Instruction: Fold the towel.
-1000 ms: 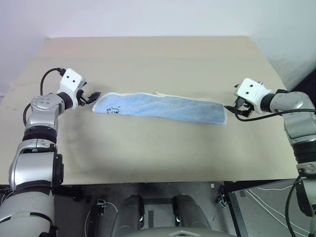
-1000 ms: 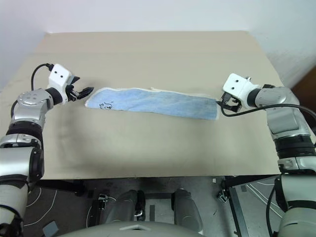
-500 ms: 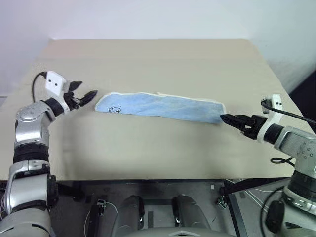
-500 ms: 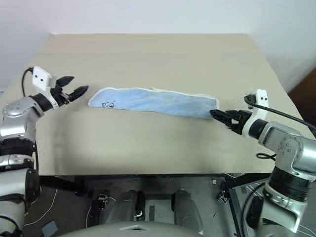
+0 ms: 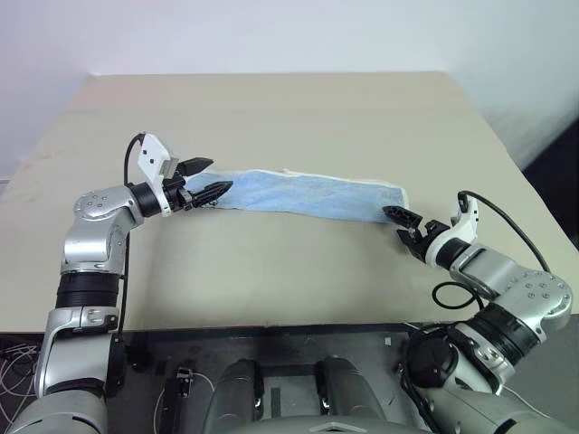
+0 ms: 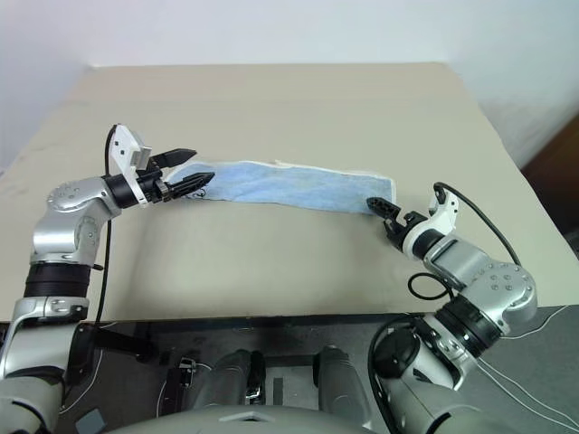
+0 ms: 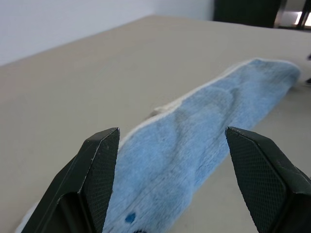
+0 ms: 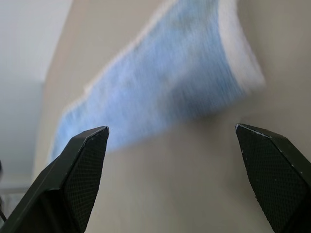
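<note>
The towel [image 5: 298, 193], a long light blue strip with white edging, lies flat across the middle of the tan table [image 5: 271, 271]. My left gripper [image 5: 219, 175] stands open at the strip's left end, pointing along it, one finger on each side of the cloth's end. In the left wrist view the towel [image 7: 194, 141] stretches away between the two black fingers [image 7: 99, 174]. My right gripper [image 5: 398, 225] is open just off the right end, low over the table. In the right wrist view the towel [image 8: 160, 82] lies ahead of the spread fingertips [image 8: 87, 155], with a gap between them and the cloth.
The table's front edge [image 5: 271, 324] runs close below both arms. A black cable [image 5: 493, 226] loops off my right wrist. A pale wall [image 5: 271, 36] stands behind the table's far edge.
My left gripper has swung right, from beside the towel's left end to over it. My right arm has dropped and rolled, and its gripper now points at the right end from the near side.
</note>
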{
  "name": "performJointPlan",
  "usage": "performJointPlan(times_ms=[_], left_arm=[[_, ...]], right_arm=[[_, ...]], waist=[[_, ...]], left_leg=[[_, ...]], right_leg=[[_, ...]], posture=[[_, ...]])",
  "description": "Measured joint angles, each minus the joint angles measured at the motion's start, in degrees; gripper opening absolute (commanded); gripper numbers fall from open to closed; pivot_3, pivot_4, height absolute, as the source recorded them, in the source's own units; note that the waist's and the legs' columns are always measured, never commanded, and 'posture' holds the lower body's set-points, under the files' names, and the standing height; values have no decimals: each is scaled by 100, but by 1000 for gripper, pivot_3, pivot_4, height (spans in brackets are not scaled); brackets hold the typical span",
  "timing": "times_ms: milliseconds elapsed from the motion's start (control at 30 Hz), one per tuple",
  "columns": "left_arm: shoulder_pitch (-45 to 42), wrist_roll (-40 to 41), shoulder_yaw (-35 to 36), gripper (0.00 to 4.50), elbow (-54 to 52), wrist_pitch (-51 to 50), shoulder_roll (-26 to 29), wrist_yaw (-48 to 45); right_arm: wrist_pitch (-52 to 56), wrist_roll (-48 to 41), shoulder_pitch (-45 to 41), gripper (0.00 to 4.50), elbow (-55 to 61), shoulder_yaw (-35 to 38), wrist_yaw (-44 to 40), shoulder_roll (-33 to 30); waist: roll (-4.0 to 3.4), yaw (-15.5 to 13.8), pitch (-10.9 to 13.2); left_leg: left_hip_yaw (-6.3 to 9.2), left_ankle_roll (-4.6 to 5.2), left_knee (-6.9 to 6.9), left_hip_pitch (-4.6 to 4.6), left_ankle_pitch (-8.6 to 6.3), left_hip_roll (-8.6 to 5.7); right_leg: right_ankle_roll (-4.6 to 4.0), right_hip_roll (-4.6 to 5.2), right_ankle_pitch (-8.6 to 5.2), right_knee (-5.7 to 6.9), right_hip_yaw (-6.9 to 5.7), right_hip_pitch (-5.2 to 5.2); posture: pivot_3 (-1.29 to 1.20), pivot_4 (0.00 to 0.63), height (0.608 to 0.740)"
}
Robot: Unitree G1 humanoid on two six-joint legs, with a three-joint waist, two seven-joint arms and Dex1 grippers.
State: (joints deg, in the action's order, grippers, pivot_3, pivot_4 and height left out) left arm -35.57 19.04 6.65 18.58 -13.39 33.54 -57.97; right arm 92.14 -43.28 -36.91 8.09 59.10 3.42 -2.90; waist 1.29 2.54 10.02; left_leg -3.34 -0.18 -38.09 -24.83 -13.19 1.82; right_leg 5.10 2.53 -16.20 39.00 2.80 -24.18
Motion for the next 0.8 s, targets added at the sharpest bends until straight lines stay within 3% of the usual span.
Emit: performJointPlan(times_ms=[267, 800], left_arm=[[144, 48, -57, 3651, -419, -245, -66, 133], [435, 83, -62, 3651, -650, -352, -56, 180]], right_arm=[[3, 345, -809, 4357, -655, 649, 764, 128], [3, -776, -405, 4357, -385, 692, 1598, 107]], waist=[[0, 2, 0], [-1, -17, -1]], left_leg=[[0, 0, 7, -18, 0, -1], [23, 3, 19, -50, -1, -3]], right_leg=[[6, 1, 2, -32, -3, -5], [17, 10, 9, -92, -29, 0]], posture=[[0, 150, 740], [0, 150, 740]])
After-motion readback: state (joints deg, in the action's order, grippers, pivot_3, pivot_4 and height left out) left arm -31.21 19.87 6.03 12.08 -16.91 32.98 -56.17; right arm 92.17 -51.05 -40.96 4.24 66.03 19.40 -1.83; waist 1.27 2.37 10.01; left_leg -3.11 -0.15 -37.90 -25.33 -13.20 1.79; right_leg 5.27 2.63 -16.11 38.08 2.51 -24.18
